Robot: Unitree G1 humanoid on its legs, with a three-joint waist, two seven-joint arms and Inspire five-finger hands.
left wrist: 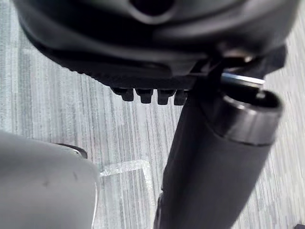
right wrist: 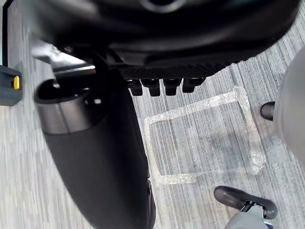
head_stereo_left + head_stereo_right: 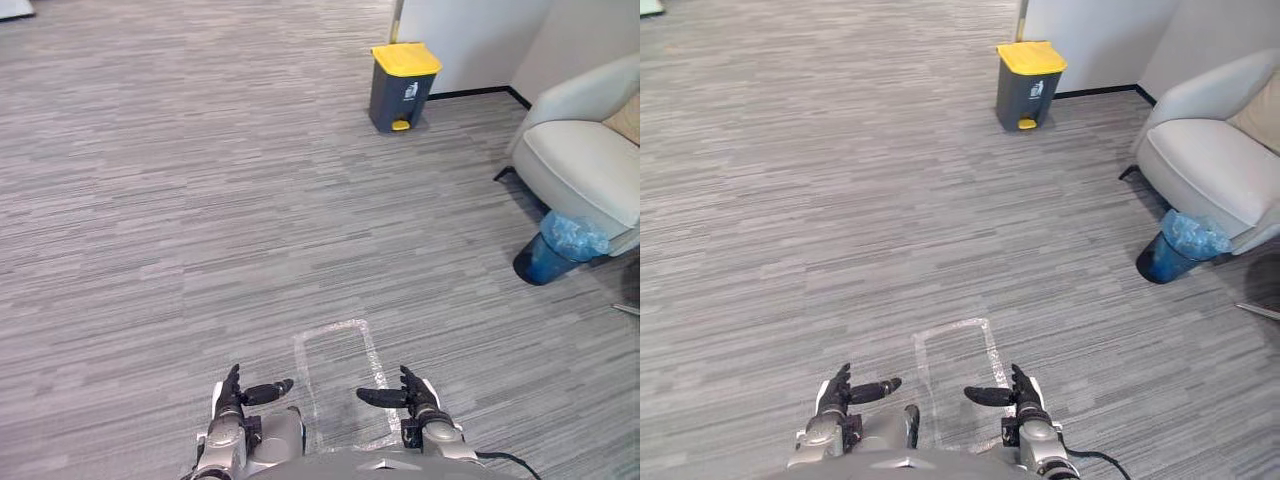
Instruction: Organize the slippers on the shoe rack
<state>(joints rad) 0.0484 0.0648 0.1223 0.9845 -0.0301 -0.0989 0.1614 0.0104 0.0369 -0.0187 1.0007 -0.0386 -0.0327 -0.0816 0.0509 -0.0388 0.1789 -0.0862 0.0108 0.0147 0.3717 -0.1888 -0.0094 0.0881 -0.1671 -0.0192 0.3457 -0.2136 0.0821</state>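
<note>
My left hand [image 3: 236, 396] hangs low over the grey carpet at the lower middle of the eye views, fingers straight and thumb pointing inward, holding nothing. My right hand [image 3: 415, 394] mirrors it a little to the right, also open and empty. Between them on the floor lies a rectangle of clear tape [image 3: 343, 380]. In the right wrist view the same tape rectangle [image 2: 200, 138] lies past the fingers [image 2: 162, 86]. In the left wrist view a tape corner [image 1: 126, 168] shows past the straight fingers [image 1: 147, 95].
A dark bin with a yellow lid [image 3: 402, 86] stands at the far wall. A pale armchair [image 3: 585, 150] sits at the right, with a blue-bagged waste basket [image 3: 560, 248] beside it. Grey carpet spreads wide ahead and to the left.
</note>
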